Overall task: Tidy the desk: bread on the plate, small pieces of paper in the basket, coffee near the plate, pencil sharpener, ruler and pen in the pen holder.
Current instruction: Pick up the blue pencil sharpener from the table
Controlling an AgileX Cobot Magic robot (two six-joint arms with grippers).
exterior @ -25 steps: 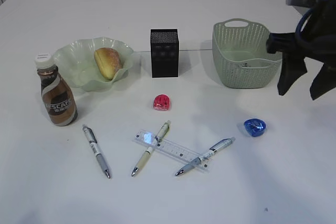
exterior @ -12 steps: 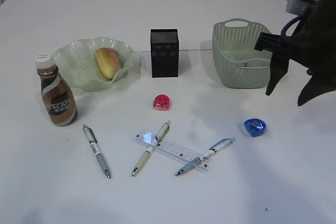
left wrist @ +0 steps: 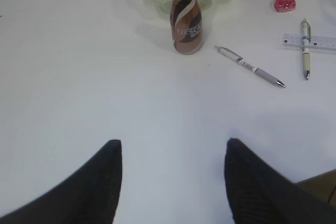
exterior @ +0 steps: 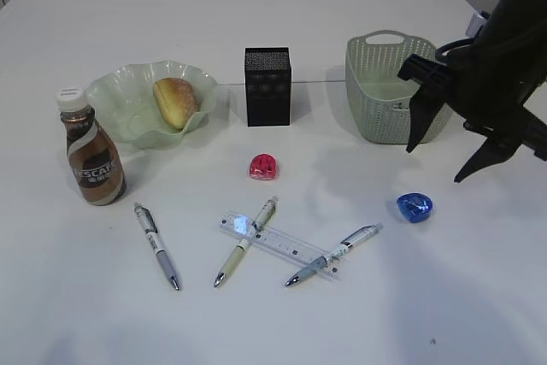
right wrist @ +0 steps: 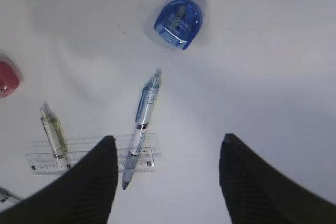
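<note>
Here the bread [exterior: 175,101] lies in the pale green plate [exterior: 120,91] at the left of the white desk [exterior: 273,14], and the coffee [exterior: 92,156] stands upright just in front of that plate. The black pen holder [exterior: 267,86] stands near the middle, well apart from the green basket [exterior: 389,91] to its right; something small lies inside the basket, too faint to name. In front of the holder sits a red pencil sharpener [exterior: 263,167], and a blue pencil sharpener [exterior: 414,207] lies further right. Nearer the front edge the clear ruler [exterior: 278,244] lies flat with two pens across it — a pale green pen [exterior: 246,241] over its left end, a blue pen [exterior: 334,255] over its right end. A grey pen [exterior: 156,245] lies alone to the left. The right end effector [exterior: 444,156] hangs above the desk before the basket, fingers spread, pinching nothing — the blue sharpener lies below it. The left end effector [left wrist: 173,179] hovers over bare desk, likewise spread and empty.
</note>
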